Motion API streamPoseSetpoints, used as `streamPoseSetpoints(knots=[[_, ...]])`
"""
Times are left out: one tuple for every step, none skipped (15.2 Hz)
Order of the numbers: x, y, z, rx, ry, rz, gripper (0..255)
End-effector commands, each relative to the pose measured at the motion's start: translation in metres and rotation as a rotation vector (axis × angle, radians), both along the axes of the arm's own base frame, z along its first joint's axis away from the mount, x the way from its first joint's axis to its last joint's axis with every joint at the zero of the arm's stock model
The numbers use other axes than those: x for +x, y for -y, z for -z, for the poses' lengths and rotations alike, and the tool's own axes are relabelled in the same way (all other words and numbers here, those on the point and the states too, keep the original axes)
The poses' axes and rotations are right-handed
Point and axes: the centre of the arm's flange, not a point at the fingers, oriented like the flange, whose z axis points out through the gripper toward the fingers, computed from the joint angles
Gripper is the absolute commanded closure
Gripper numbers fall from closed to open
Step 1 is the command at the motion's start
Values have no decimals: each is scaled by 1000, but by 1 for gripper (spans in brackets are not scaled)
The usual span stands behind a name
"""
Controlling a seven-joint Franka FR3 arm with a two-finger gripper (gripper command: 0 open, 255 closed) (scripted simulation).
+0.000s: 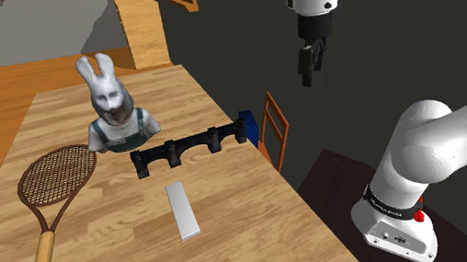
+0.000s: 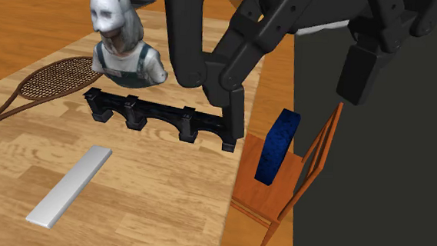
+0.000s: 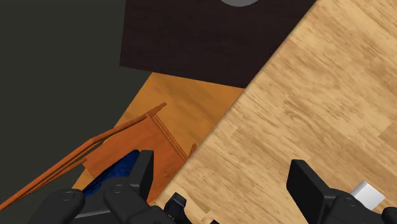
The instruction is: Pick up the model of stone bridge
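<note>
- Your fingers (image 3: pixel 143 175) stand wide apart; in the wrist view the bridge's end, worktop, its edge and part of the chair show between them.
- In the shoulder view the fingers (image 1: pixel 305 65) hang high in the air, out past the worktop's edge on that view's right. The bridge (image 1: pixel 189 148) lies well below them and toward that view's left.
- In the second exterior view one finger (image 2: pixel 233 111) overlaps the bridge's (image 2: pixel 160 115) near end in the picture. You cannot read contact from that.
- The bridge is a long, low, black model with a row of small arches between blocky piers. It rests flat and upright on the worktop (image 1: pixel 236 236).
- One end of it reaches almost to the worktop's edge. Just past that edge stands a wooden chair (image 1: pixel 275 129) with a blue cushion (image 2: pixel 279 145) on its seat.
- Behind the bridge sits a rabbit bust (image 1: pixel 113 109), just beside it but apart.
- A racket (image 1: pixel 53 182) lies toward the shoulder view's left.
- A flat grey bar (image 1: pixel 182 210) lies on open wood nearer the camera, apart from the bridge.
</note>
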Motion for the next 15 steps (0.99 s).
streamPoseSetpoints(knots=[[0,0,0,0,0,0,0],[10,2,8,4,3,-26,0],[20,4,15,7,5,-52,0],[30,6,23,11,8,-78,0],[40,7,30,15,10,-104,0],[50,8,38,18,13,-130,0],[60,9,45,22,15,-156,0],[70,9,53,25,18,-182,0],[80,10,60,29,20,-208,0],[90,9,67,33,23,-234,0],[100,9,75,36,25,-260,0],[110,8,82,40,28,-286,0],[121,7,89,44,30,-312,0],[131,6,97,47,33,-338,0],[141,5,104,51,35,-364,0]])
